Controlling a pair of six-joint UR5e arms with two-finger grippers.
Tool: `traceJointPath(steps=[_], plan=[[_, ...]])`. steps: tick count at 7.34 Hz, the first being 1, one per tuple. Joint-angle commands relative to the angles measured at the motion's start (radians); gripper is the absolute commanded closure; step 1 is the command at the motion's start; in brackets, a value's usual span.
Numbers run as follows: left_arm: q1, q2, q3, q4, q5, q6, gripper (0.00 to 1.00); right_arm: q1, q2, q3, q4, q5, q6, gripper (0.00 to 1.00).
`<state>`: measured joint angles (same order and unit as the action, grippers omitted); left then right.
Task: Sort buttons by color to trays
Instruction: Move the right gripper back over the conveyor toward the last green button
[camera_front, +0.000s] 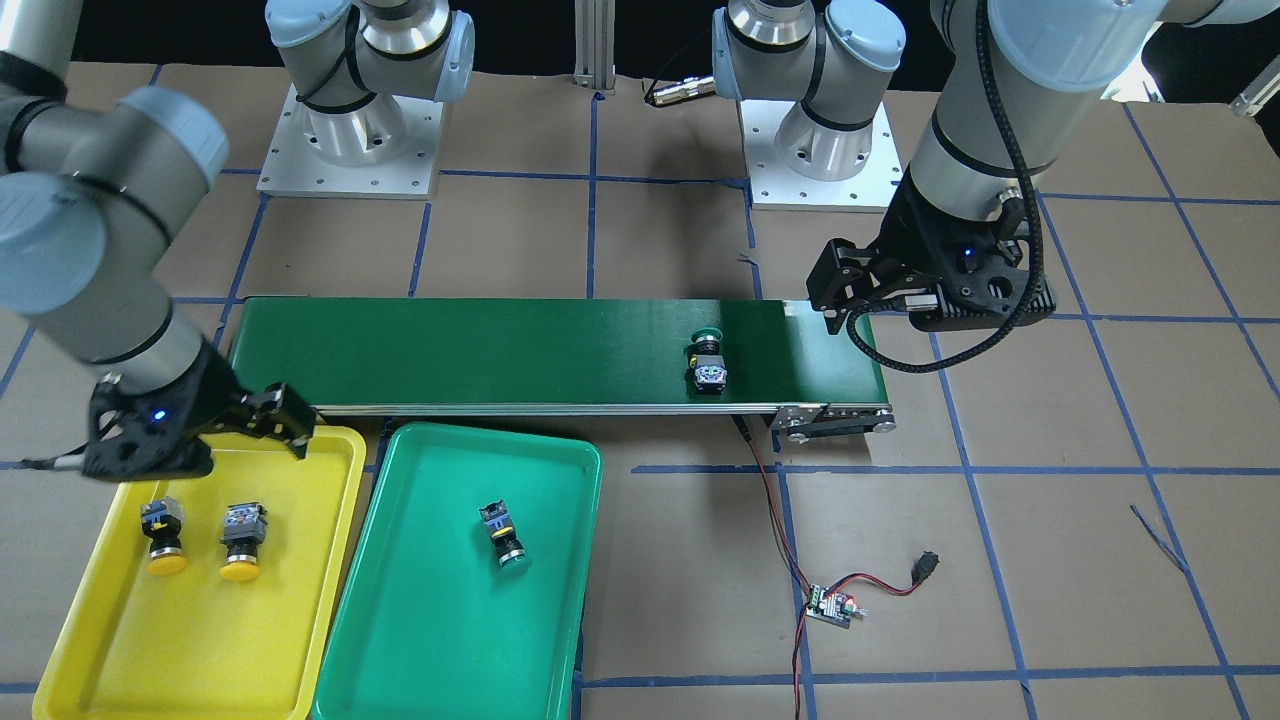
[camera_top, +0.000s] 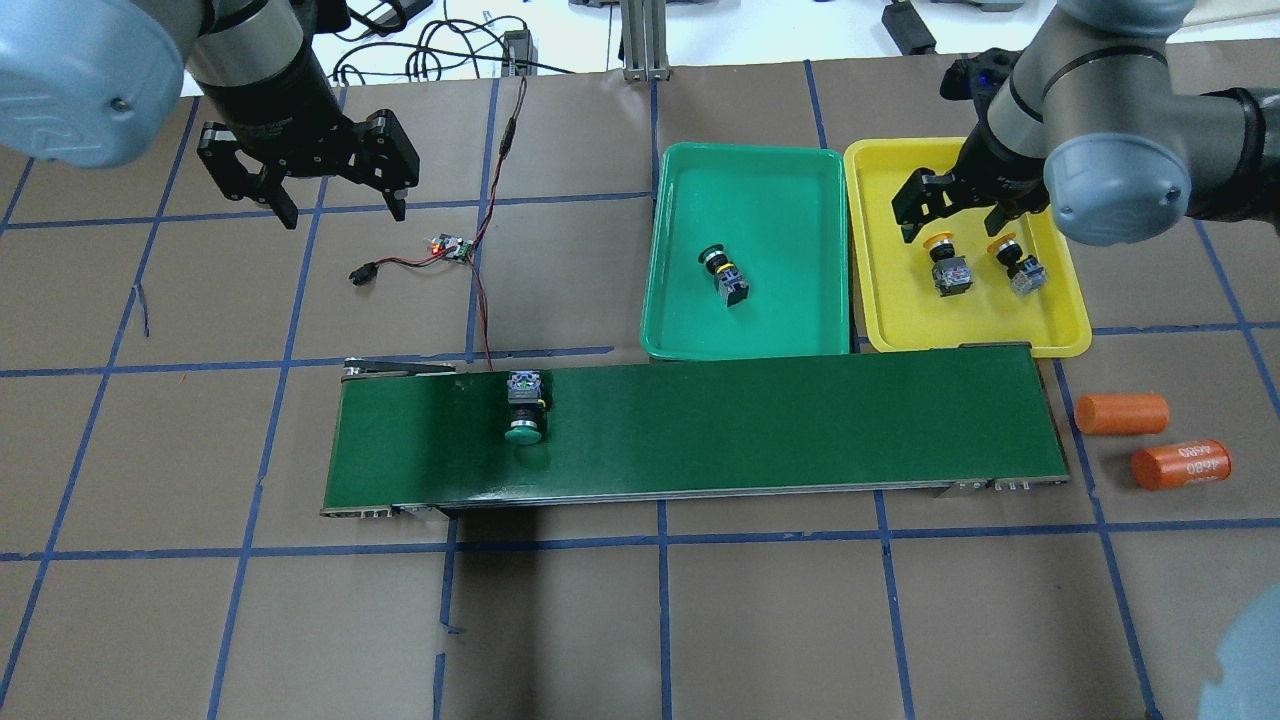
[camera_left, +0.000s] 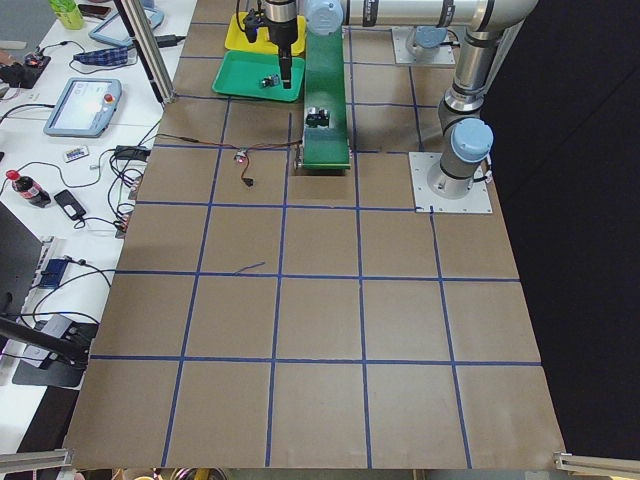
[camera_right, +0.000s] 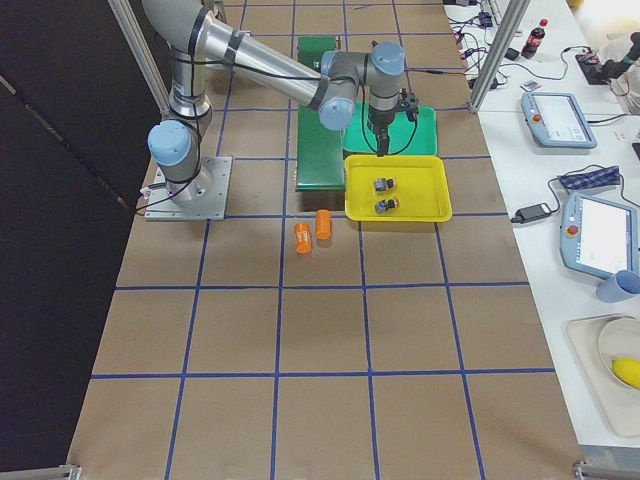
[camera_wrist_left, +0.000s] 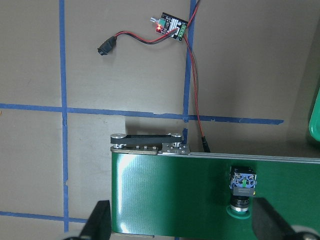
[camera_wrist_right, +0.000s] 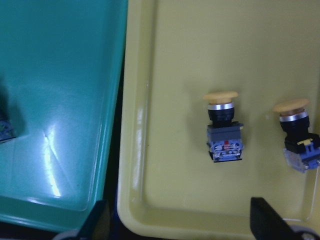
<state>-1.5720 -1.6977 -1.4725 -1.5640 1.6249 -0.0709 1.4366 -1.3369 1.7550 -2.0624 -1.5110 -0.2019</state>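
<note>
One green-capped button (camera_top: 525, 405) lies on the conveyor belt (camera_top: 800, 420) near its left end; it also shows in the left wrist view (camera_wrist_left: 242, 192). A second green button (camera_top: 724, 275) lies in the teal tray (camera_top: 760, 170). Two yellow buttons (camera_top: 947, 265) (camera_top: 1018, 265) lie in the yellow tray (camera_top: 880, 300). My left gripper (camera_top: 340, 205) is open and empty, high over the table beyond the belt's left end. My right gripper (camera_top: 950, 222) is open and empty, above the yellow tray by the two yellow buttons (camera_wrist_right: 224, 125).
Two orange cylinders (camera_top: 1121, 413) (camera_top: 1181, 464) lie right of the belt. A small controller board (camera_top: 452, 248) with red and black wires lies beyond the belt's far edge, near its left end. The two trays stand side by side against the belt's far edge.
</note>
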Motion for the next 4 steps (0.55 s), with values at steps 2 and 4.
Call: traceJointPath(steps=[2, 4], plan=[[0.000, 0.003, -0.002, 0.001, 0.001, 0.002, 0.00, 0.122, -0.155, 0.206, -0.007, -0.017, 0.091, 0.00], [0.000, 0.003, -0.002, 0.001, 0.001, 0.002, 0.00, 0.123, -0.183, 0.274, -0.010, -0.012, 0.088, 0.00]])
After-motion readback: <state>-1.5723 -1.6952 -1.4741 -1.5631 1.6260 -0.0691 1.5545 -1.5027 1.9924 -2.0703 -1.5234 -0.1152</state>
